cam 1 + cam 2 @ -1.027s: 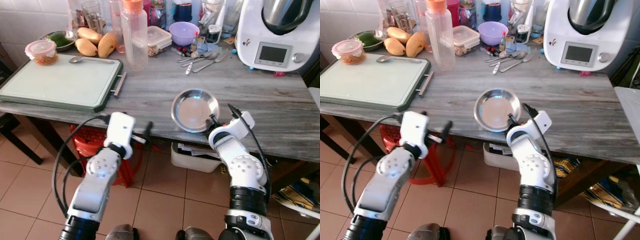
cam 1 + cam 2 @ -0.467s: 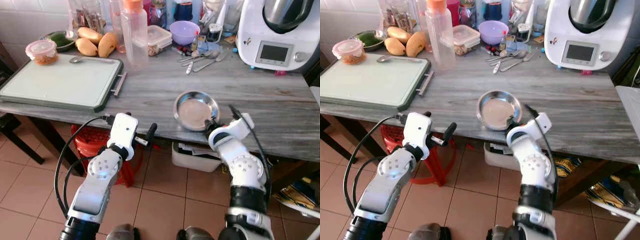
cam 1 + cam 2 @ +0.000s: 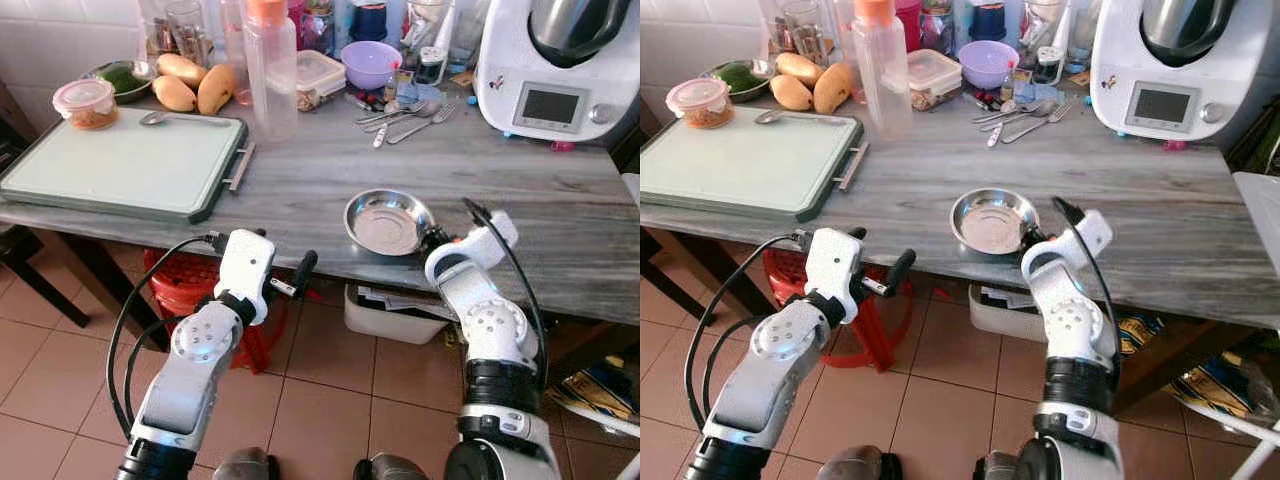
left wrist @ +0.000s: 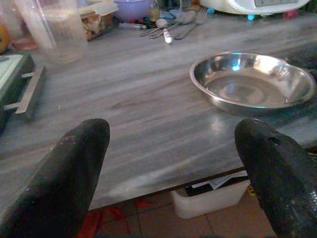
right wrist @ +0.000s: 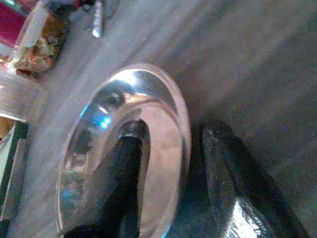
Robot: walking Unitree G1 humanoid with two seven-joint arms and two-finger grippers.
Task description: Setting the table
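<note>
Right wrist view: the right gripper (image 5: 168,173) is straddling the rim of the steel bowl (image 5: 124,148), one finger lying inside the bowl and the other outside under the rim; the fingers are open around the rim.
Bowl: it is sitting flat on the grey wooden table (image 3: 300,180), near the front edge, at about 4 o'clock from the green tray (image 3: 120,165).
Right gripper: in the head view it (image 3: 437,240) is meeting the bowl's rim at the bowl's 3 o'clock side.
Left gripper: it (image 4: 173,168) is hovering just off the table's front edge with its two fingers spread wide, holding nothing; the bowl lies at about 2 o'clock ahead of it.
Cutlery: spoons and a fork (image 3: 405,115) are lying at 12 o'clock from the bowl, near the purple bowl (image 3: 370,62).
Step in hand: judging by the gripper's position, the robot is placing or shifting the bowl as a table setting.
Next move: it likely calls for backing away from the rim cleanly without tipping the bowl off the edge, then reaching to 12 o'clock for cutlery.
</note>
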